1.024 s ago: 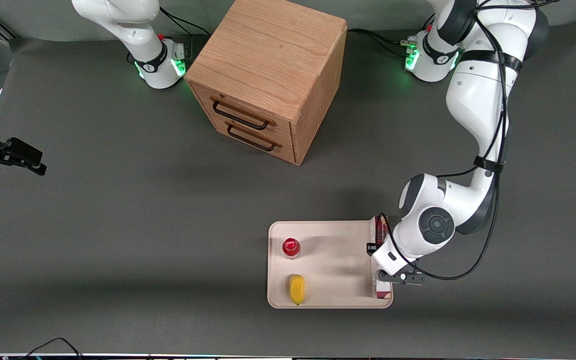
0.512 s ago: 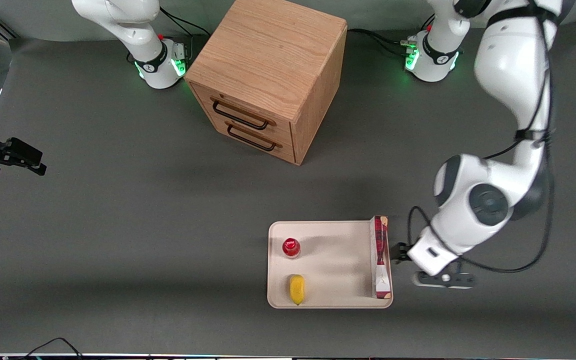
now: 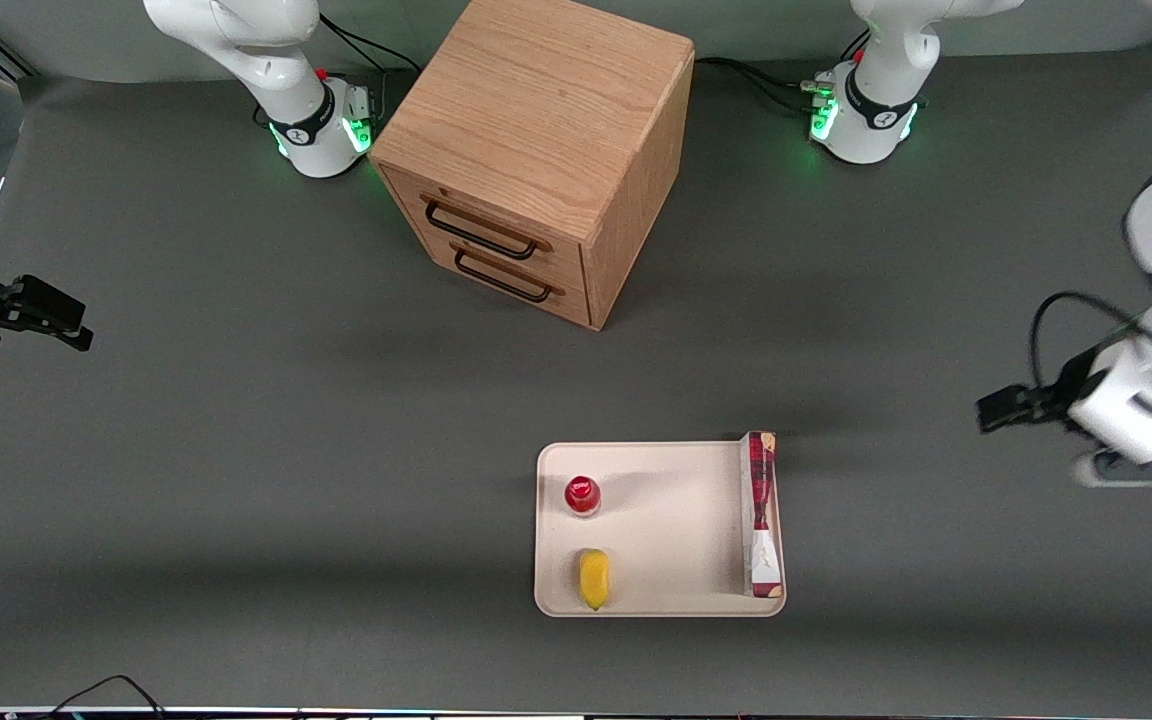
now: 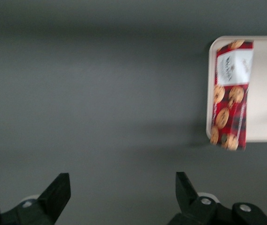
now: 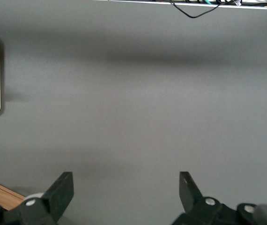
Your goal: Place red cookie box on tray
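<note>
Robot lab bench.
Arm bases [image 3: 861, 115] with green lights bolted onto a grey mat [image 3: 236, 450], cables trailing; the gripper [image 4: 122, 197] hangs spread above it.

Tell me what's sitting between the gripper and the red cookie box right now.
Nothing: only bare grey table separates the open gripper from the red cookie box on the tray. The front and left wrist views both show it.

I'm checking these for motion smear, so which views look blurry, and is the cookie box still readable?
Front view: the working arm and its gripper are smeared, while the tray stays crisp. Left wrist view: soft overall, yet the red cookie box shows its cookies and white patch; gripper open above bare mat.
</note>
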Motion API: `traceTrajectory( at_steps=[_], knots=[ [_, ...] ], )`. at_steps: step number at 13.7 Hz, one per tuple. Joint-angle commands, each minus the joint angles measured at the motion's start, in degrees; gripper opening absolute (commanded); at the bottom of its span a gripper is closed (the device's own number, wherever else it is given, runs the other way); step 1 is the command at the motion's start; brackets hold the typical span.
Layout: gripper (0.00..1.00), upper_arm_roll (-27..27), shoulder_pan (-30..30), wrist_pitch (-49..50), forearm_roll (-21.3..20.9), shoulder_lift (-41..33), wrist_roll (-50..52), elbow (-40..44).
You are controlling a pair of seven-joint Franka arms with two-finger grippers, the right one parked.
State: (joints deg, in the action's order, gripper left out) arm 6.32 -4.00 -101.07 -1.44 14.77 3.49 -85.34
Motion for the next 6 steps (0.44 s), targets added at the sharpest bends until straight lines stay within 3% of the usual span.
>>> traceTrajectory(
  at_steps=[1, 6],
  knots=[
    [1.00, 0.5, -2.0, 2.4, 0.5, -9.3, -1.6, -6.8],
    [1.00, 0.4, -3.7, 6.1, 0.5, -14.4, -4.6, -8.3]
  ],
)
